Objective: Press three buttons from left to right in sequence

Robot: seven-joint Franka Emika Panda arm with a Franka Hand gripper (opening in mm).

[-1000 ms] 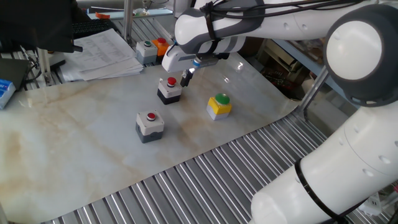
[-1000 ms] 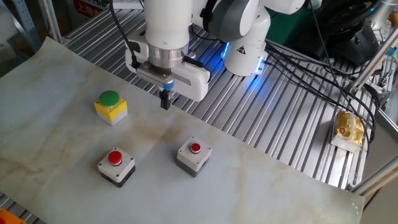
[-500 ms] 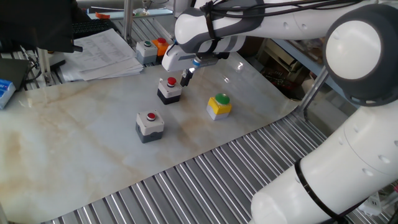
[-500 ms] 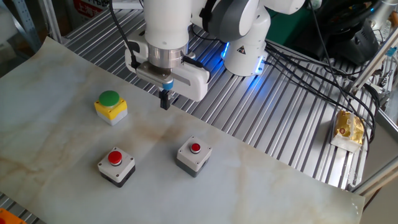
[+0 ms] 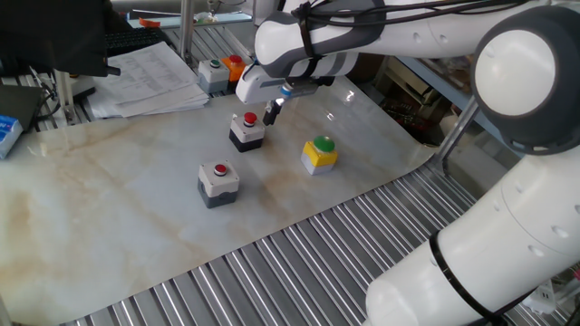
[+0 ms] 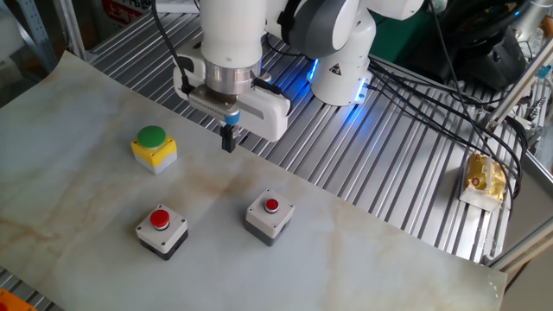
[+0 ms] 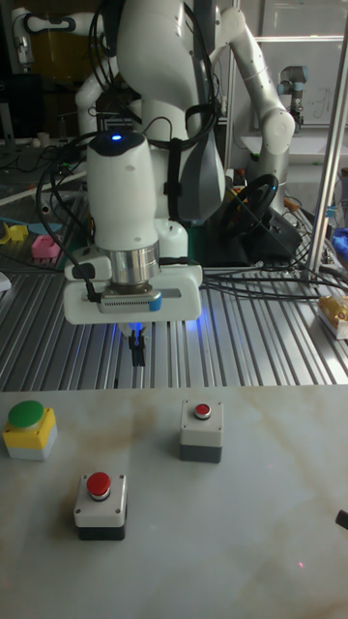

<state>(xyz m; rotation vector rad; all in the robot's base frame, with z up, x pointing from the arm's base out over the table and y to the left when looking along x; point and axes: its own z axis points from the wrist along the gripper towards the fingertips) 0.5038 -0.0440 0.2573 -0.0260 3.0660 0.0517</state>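
Tool point(image 6: 229, 142) hovering above counter point(image 6: 78, 112), fingers pressed together, holding nothing. Yellow box point(image 6: 154, 148) sitting beside it; two grey boxes point(image 6: 162, 231) point(image 6: 270, 216) lying nearer the front. Tool seemingly clear of all three.

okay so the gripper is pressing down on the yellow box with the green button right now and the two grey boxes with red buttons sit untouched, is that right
Not quite. The gripper hangs above the bare table, touching nothing, as the other fixed view shows; the yellow box stands off to its side. The two grey boxes are indeed untouched.
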